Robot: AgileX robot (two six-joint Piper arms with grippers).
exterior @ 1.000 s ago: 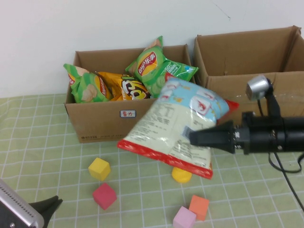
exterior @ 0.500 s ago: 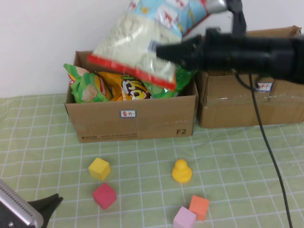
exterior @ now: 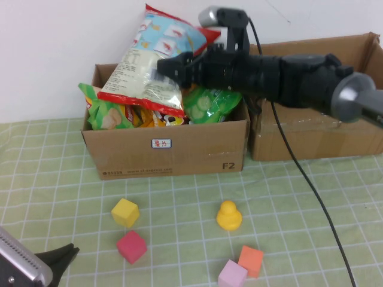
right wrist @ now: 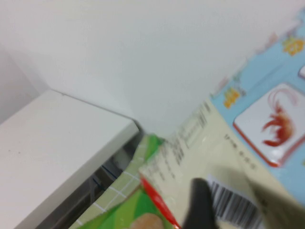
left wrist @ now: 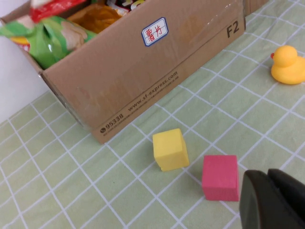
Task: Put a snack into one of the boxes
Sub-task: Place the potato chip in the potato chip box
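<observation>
Item: prawn-cracker bag point(exterior: 152, 63), pale with a red trim and a blue top. A second ago you had it low over the table, above the toy duck; half a second ago it was raised over the left box. Now it stands tilted on the heap of snacks inside the left box point(exterior: 167, 146), its lower red edge resting on the orange and green packets, its top leaning up past the far wall.

Item: right gripper point(exterior: 164, 67), reached in from the right over the left box, at the bag's right side. A second ago its jaws were clamped on the bag; now they look parted, though one dark finger point(right wrist: 202, 202) lies against the film by the barcode. You appear to be in the act of letting go; whether the bag is fully free cannot be told.

Item: left gripper point(left wrist: 274, 200), parked at the near left corner of the table, jaws pressed together and empty, unchanged over the second.

Item: right box point(exterior: 311, 128), open, no snack visible in it.

Item: loose toys on the checked cloth: yellow cube point(exterior: 125, 213), red cube point(exterior: 131, 246), toy duck point(exterior: 228, 215), orange cube point(exterior: 251, 260), pink cube point(exterior: 232, 275). None has moved.

Assessment: the snack sits in a box, so the task looks nearly met. The bag perches high; pull your arm back gently or it may topple out.
</observation>
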